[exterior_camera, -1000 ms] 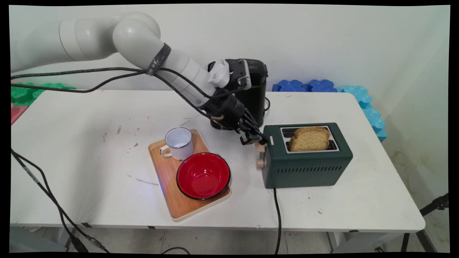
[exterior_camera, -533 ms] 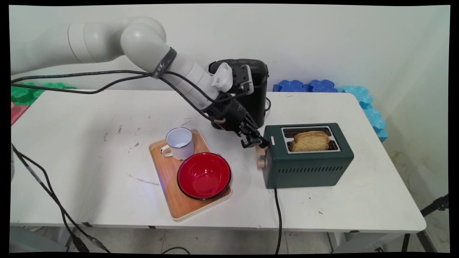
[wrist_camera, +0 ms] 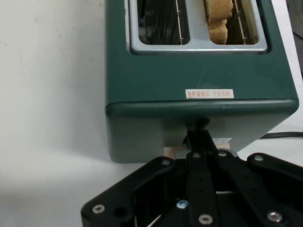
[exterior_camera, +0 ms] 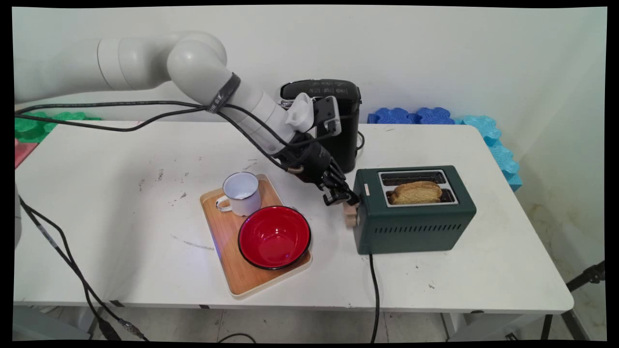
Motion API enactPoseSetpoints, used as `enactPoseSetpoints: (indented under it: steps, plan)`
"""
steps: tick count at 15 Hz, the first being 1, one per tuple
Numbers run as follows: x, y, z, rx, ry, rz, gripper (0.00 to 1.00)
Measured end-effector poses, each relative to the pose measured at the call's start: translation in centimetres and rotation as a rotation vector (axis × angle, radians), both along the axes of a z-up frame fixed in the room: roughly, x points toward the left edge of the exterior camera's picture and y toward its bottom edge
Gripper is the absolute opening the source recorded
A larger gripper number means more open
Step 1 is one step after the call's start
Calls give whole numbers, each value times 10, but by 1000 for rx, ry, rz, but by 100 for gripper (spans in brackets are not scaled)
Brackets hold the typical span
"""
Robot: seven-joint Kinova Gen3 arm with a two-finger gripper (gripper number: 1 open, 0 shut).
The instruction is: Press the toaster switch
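Pressing down on the toaster [exterior_camera: 416,220] lever [exterior_camera: 350,212], jaws closed together, the gripper [exterior_camera: 344,197] has sunk lower; the bread [exterior_camera: 416,192] now sits deeper in its slot.

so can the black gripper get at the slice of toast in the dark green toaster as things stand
Probably not directly. The black two-finger gripper sits low against the dark green toaster's end, at its beige lever. The toast slice sits deep in the near slot, only its top showing above the rim; nothing covers it from above.
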State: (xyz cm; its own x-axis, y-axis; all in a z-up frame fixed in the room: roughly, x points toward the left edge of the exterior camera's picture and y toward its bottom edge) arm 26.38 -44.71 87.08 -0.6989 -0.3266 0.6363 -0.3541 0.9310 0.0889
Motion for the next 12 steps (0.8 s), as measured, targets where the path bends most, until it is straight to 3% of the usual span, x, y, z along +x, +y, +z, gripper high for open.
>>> enactPoseSetpoints:
  steps: [12]
  plan:
    - [2, 1, -16, -4, 5, 15, 0]
